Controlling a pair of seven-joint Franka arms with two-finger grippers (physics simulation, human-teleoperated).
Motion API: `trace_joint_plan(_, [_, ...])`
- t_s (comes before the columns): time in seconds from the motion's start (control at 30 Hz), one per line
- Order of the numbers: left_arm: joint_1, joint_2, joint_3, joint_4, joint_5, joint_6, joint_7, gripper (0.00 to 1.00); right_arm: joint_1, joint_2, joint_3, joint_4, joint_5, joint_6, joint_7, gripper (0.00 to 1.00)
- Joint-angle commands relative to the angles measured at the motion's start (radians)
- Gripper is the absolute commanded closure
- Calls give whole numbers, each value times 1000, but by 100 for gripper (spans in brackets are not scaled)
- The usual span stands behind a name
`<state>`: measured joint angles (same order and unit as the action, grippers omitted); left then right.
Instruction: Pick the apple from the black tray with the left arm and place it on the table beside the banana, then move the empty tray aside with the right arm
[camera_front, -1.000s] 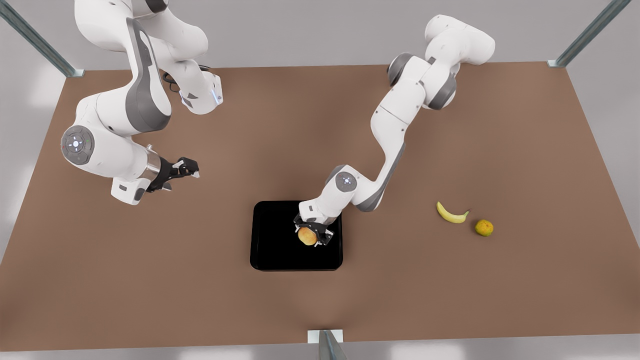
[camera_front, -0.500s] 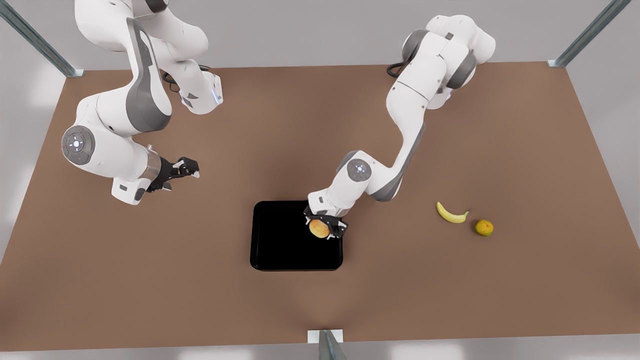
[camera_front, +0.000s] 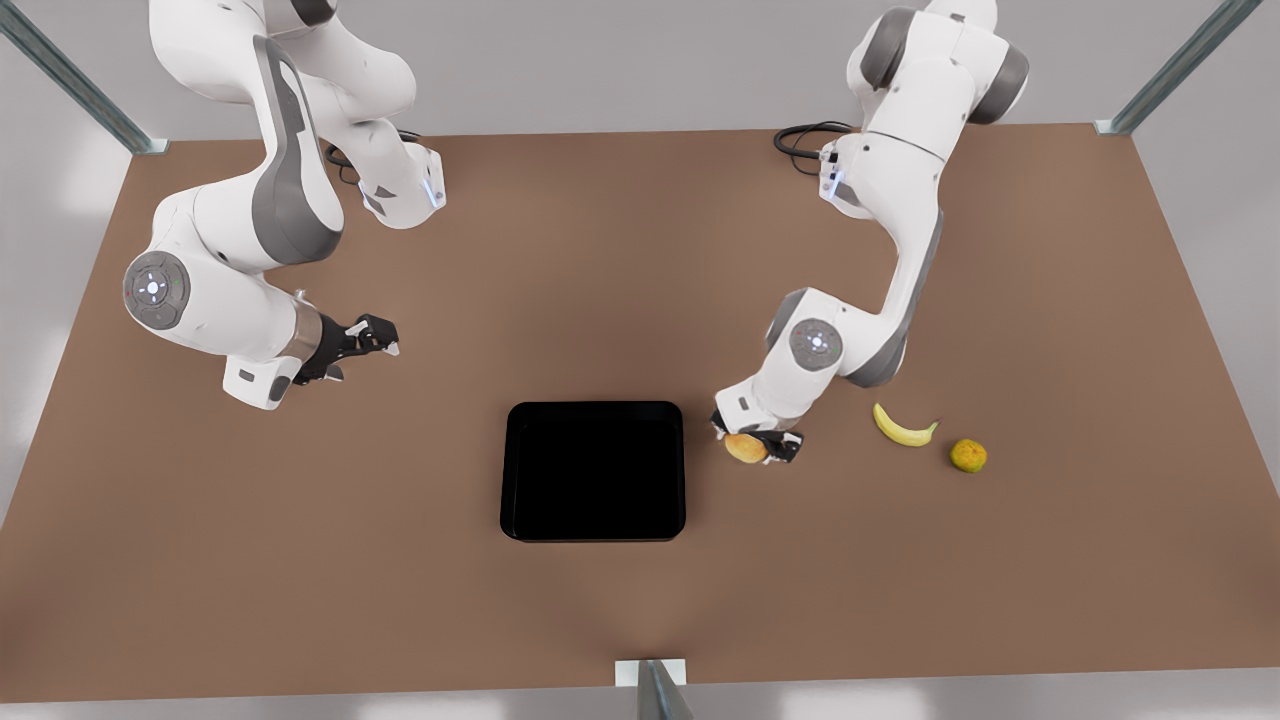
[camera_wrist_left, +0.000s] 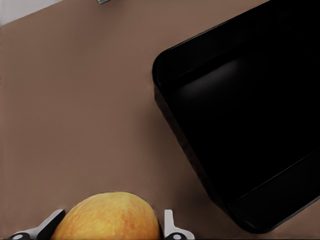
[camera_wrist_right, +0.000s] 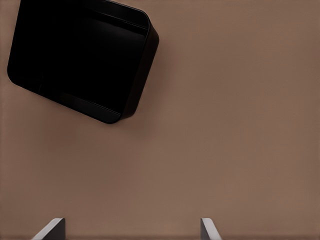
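Observation:
The yellow-orange apple (camera_front: 745, 447) is held in my left gripper (camera_front: 757, 446), which is shut on it over the brown table (camera_front: 600, 250), just to the front view's right of the black tray (camera_front: 594, 470). In the left wrist view the apple (camera_wrist_left: 107, 217) sits between the fingers (camera_wrist_left: 170, 225), with the tray (camera_wrist_left: 240, 125) beside it holding nothing. The banana (camera_front: 903, 428) lies farther to the front view's right, apart from the apple. My right gripper (camera_front: 372, 335) waits open above the table at the front view's left; its wrist view looks past its gripper (camera_wrist_right: 131, 229) at the tray (camera_wrist_right: 80, 55).
A small orange-green round fruit (camera_front: 968, 455) lies just beyond the banana at the front view's right. A metal post foot (camera_front: 650, 675) stands at the table's near edge. Bare tabletop surrounds the tray on all sides.
My left gripper has carried the apple out of the tray and toward the front view's right, over the table near the banana. The right arm has stayed still.

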<state>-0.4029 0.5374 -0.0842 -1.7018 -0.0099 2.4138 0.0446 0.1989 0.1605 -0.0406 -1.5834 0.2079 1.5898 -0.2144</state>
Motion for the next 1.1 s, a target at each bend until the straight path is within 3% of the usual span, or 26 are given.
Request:
trace_joint_plan(0.0, [19,-10,0,-22,27,-41,61,14,1,-1,1,2,1,-1,0,0])
trace_joint_plan(0.17, [82,-22,-2,-58,87,-45,77,14,4,-1,2,2,-1,1,0,0])
trace_joint_plan(0.23, [105,-20,-2,-64,130,-45,77,14,198,26,73,98,-111,45,23,0])
trace_joint_plan(0.27, [111,-17,-2,-67,133,-45,78,14,344,112,64,158,-258,67,288,0])
trace_joint_plan(0.37, [111,-11,-2,-67,133,-45,77,11,343,223,74,279,-236,73,503,0])
trace_joint_plan(0.4, [111,-11,-2,-67,133,-45,75,0,326,252,71,290,-211,76,527,0])
trace_joint_plan(0.57, [113,-13,-2,-64,134,-45,75,0,267,435,48,292,-205,225,711,0])
trace_joint_plan(0.63, [113,-17,-2,-64,133,-45,72,0,263,507,56,378,-206,231,713,0])
trace_joint_plan(0.73, [130,-126,-5,-56,110,-280,74,0,257,525,51,387,-209,233,695,0])
trace_joint_plan(0.83, [147,-267,4,-33,-54,-456,61,0,237,542,50,381,-206,231,682,0])
trace_joint_plan(0.9, [150,-267,21,197,-47,-858,-98,0,240,537,53,359,-202,277,822,0])
trace_joint_plan(0.93, [150,-267,32,249,-41,-936,-193,0,241,540,54,352,-209,306,833,0])
trace_joint_plan(1.0, [150,-267,64,275,-42,-984,-391,0,240,573,54,353,-222,334,816,0])
trace_joint_plan(1.07, [197,-277,132,275,-44,-1015,-207,0,237,583,53,353,-220,352,773,0])
